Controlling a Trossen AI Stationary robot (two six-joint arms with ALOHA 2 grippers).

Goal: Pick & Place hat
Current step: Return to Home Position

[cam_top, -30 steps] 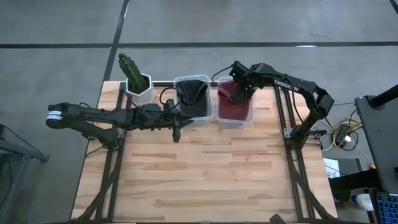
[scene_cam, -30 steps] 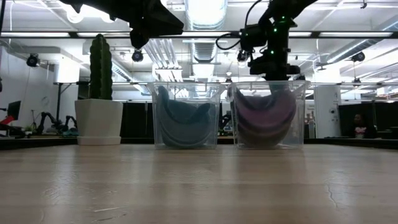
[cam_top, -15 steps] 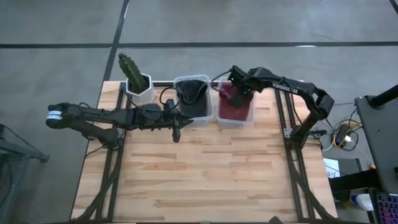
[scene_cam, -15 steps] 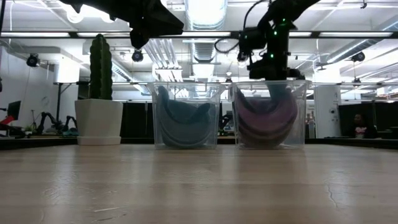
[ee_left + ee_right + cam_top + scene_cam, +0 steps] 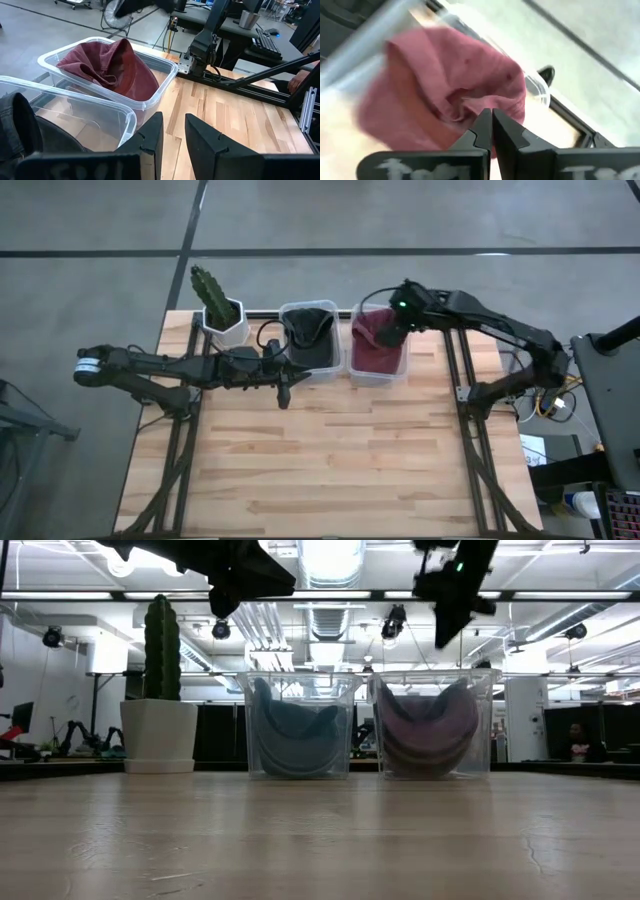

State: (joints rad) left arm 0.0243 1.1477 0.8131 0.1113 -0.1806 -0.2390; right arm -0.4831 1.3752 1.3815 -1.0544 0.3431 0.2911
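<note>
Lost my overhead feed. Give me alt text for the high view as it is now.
From above: the right claw hangs over the right half of the right bin, which holds pink caps. The left claw hovers at the near side of the left bin, which holds dark caps. A potted cactus stands left of both bins.

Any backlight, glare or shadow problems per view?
Low view: ceiling lights backlight the scene; left arm and right arm read as silhouettes, pink caps look dim. High view: table evenly lit, no hard shadows. Left wrist view: right bin rim shows mild glare.
</note>
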